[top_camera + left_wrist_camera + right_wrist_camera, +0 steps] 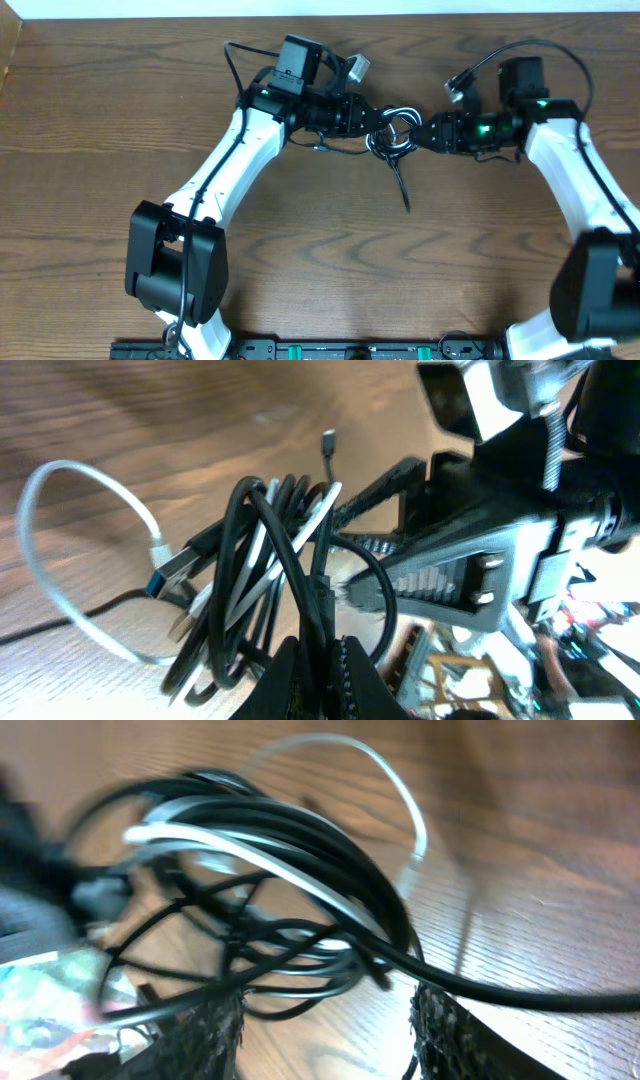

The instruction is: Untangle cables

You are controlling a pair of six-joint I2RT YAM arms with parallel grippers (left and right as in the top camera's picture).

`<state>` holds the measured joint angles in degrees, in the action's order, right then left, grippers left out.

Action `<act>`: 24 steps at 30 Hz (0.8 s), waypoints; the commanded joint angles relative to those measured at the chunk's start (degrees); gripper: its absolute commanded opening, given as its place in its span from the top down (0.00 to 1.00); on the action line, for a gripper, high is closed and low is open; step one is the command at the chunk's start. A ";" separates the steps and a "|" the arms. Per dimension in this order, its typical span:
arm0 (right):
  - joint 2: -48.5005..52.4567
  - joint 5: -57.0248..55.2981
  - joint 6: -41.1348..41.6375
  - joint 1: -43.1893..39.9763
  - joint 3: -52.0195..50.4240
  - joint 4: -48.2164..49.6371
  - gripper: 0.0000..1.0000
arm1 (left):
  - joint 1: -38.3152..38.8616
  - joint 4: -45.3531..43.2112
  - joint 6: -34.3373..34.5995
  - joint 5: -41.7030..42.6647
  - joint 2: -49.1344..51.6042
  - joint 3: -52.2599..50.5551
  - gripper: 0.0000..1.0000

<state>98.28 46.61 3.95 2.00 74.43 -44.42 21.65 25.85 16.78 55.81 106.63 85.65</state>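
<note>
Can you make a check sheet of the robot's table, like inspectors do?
Surface: brown wood-grain table.
Job's things: black and white cables bunched in one tangle between the arms; one black tail trails toward the front.
Clutter: nothing seen.
End effectors: left end effector shut on a black cord of the tangle; right end effector open at the tangle.
Cables: thick black wires loop off both arms.
Surroundings: white strip at the far edge; black rail with green parts at the near edge.
</note>
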 commanded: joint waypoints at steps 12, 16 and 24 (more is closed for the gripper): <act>-8.09 3.26 -0.55 -0.55 0.66 3.50 0.43 | -0.52 -0.28 -6.71 15.58 -0.55 1.33 0.92; -8.04 3.26 -0.61 0.24 0.66 3.45 0.42 | -0.52 -0.31 -6.69 15.54 -0.55 1.33 0.92; -7.58 -5.14 -6.62 3.45 0.52 -0.04 0.42 | -0.55 -0.31 -5.22 15.56 -0.55 1.33 0.92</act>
<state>90.30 46.26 0.84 4.10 74.48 -43.22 21.19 25.69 11.60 68.97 106.63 85.65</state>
